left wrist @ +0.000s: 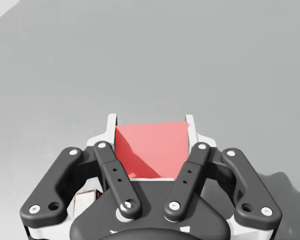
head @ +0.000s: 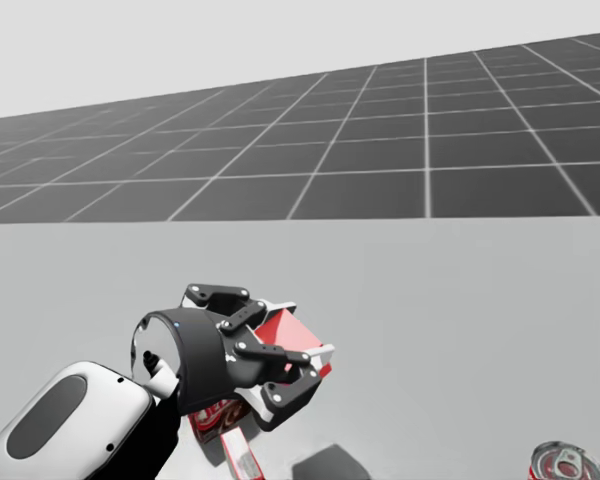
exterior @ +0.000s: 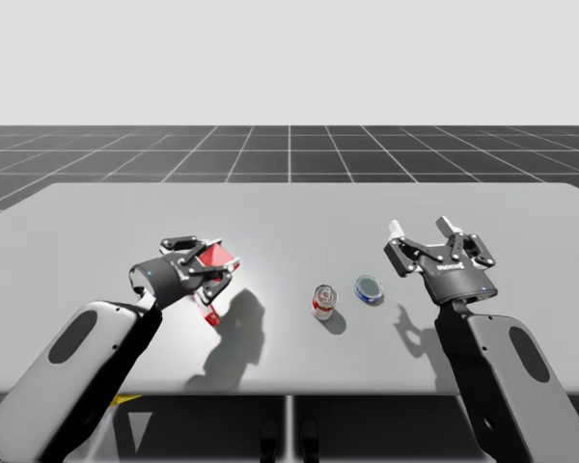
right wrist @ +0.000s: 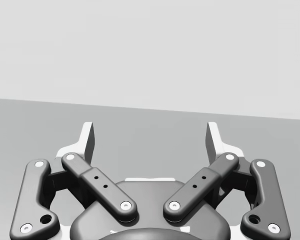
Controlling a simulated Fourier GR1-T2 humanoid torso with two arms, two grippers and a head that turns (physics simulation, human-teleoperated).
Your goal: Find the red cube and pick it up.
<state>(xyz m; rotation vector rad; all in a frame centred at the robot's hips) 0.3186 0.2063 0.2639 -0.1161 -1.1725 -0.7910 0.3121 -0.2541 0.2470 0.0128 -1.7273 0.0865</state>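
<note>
Grey tabletop (exterior: 96,222) stretches wide, with a dark gridded floor (exterior: 289,149) behind it. Your left arm (exterior: 87,357) comes in from the lower left of the high view, bent up and inward. The left tool (exterior: 212,262) is clamped on the red cube (left wrist: 151,145), its white fingers (left wrist: 111,127) pressing from two sides (the wrist view shows both in contact). The cube sits tilted, left of the frame's centre, above its shadow (exterior: 236,313) on the tabletop. A red-and-white item (exterior: 210,314) lies just beneath that tool, partly hidden, so you cannot tell its shape. Near the centre sit a red-and-white can (exterior: 323,301) and, just beside it, a blue can (exterior: 369,287). Your right arm (exterior: 507,376) rises from the lower right, the right tool (exterior: 422,230) spread wide and holding nothing, well apart from the cube.
</note>
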